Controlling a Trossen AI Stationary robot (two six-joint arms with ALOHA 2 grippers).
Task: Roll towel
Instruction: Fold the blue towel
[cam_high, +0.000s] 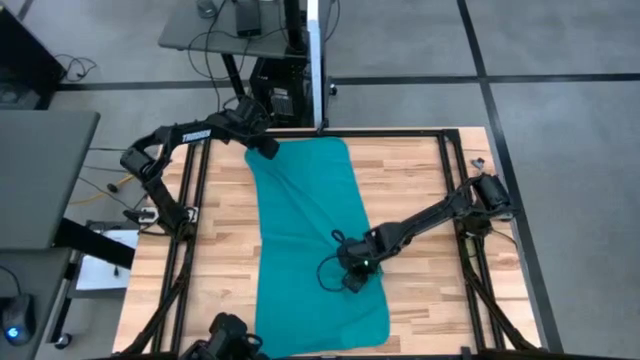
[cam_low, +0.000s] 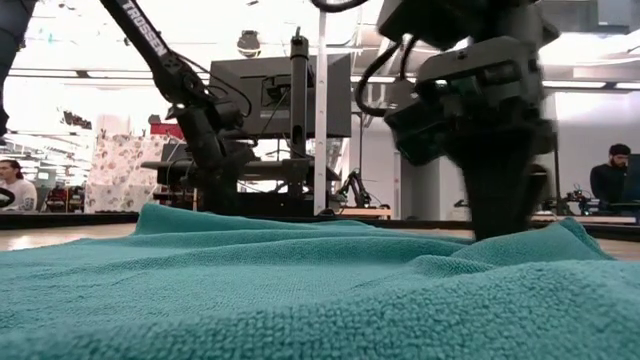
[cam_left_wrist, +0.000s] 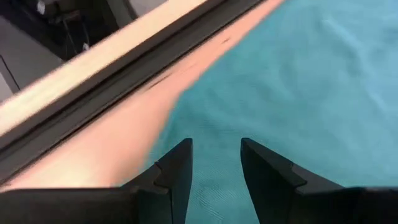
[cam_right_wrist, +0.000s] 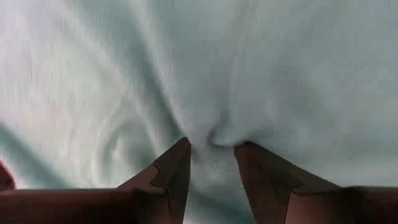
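Lying flat along the counter (cam_high: 420, 190), the towel (cam_high: 305, 230) is unrolled, wrinkled, running from the far edge to the near edge. Right gripper (cam_high: 352, 276) is down on the cloth near its right edge, toward the near end; in the right wrist view the fingers (cam_right_wrist: 177, 163) stand partly apart with a small pucker of towel bunched between the tips, so it looks pinched but thinly. Left gripper (cam_left_wrist: 214, 165) sits at the far left corner of the towel, fingers partly apart, cloth just beneath them, nothing visibly held.

Risks, biggest first:
- the whole towel drags or skews instead of rolling, since the far end looks unanchored
- the roll starts crooked from an off-centre pinch
- the thin pucker slips free of the right gripper
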